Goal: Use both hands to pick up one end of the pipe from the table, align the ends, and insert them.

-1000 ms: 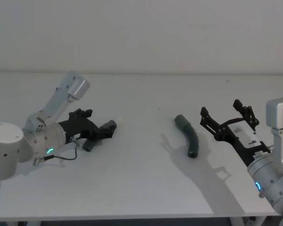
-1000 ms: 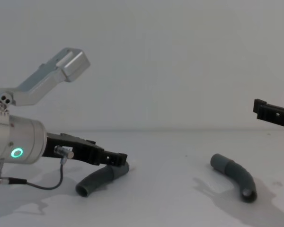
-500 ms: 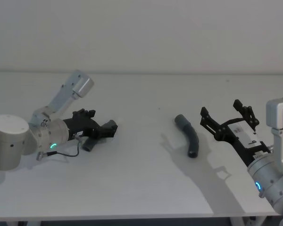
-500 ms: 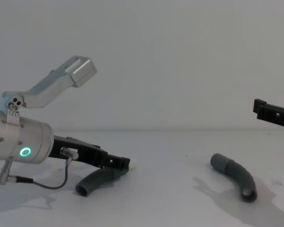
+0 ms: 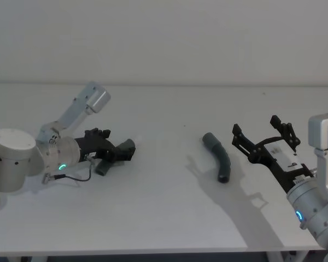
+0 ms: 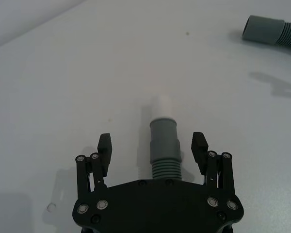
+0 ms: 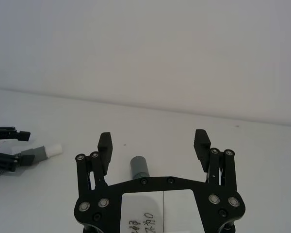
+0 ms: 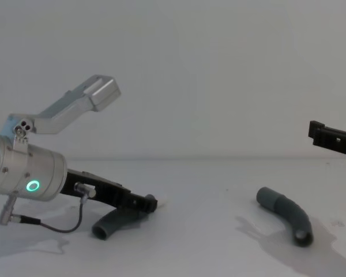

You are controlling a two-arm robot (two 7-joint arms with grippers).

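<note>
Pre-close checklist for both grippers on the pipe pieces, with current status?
1. Opening, left gripper: open, ok.
2. It straddles the white-tipped piece at the collar: ok.
3. The white tip pokes out past the fingers: ok.
4. Opening, right gripper: open, ok.
5. It surrounds the grey piece: not ok; it hangs above the table, beside the piece.
6. Left fingers low enough for a full grip: cannot tell.

table [image 5: 164,213]: white, matte | left side: white-tipped pipe piece [image 6: 163,141] | right side: grey curved pipe piece [image 5: 220,159]
</note>
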